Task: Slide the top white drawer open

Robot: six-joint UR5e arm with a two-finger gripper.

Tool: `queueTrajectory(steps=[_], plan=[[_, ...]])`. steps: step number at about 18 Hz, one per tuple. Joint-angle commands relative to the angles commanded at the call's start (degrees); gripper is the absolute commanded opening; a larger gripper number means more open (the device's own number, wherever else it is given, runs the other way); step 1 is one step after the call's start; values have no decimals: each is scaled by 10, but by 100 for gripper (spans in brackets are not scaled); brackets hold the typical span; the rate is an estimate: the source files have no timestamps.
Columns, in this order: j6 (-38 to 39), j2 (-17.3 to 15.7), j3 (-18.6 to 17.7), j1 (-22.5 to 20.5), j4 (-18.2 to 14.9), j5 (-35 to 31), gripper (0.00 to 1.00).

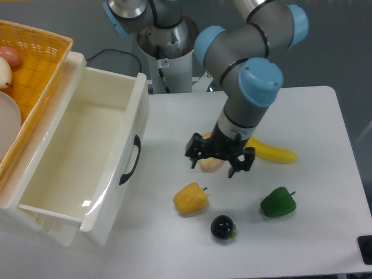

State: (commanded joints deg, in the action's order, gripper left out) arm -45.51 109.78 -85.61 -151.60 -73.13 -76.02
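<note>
Standing pulled out, top white drawer (75,157); no legible writing.

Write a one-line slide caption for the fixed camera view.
Top white drawer pulled open and empty; gripper clear of its handle, jaws open above the bread slice.

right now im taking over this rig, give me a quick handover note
Gripper: open, holding nothing, hanging over the table above the bread slice, well clear of the drawer handle.
Top white drawer: pulled far out, interior showing and empty as far as visible.
Done: the drawer is slid open.
Left: nothing on the drawer itself, by the look of it; perhaps just park the arm.
Also on the table: banana, yellow pepper, green pepper, a small dark fruit.
</note>
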Motion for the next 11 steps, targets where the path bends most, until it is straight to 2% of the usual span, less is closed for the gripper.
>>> queueTrajectory(steps=[4, 6, 8, 11], plan=[[-72, 5, 1, -27, 17, -18, 100], [-120, 14, 1, -28, 34, -66, 100], [-180, 20, 1, -33, 39, -101, 100], [-292, 25, -2, -55, 39, -106, 100]])
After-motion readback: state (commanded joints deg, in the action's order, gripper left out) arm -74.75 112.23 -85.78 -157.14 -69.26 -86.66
